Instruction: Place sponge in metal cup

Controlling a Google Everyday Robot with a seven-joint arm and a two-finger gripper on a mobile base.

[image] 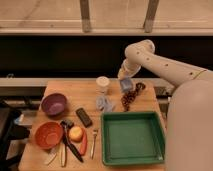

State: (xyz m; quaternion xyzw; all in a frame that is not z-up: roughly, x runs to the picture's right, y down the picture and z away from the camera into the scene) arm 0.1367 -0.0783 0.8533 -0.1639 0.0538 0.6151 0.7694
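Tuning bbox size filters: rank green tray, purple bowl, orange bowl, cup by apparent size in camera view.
1. green tray
2. orange bowl and purple bowl: about alike, orange nearer the camera, so unranked
3. cup
The hand is just right of the cup, over the table back edge.

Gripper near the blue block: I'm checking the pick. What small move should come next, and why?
Probably carry the sponge, the blue block held in the gripper, a little further. It seems to be held above the table near the dark beads, apart from the cup, which stands upright to its left in view, so it is already picked up and can be moved on.
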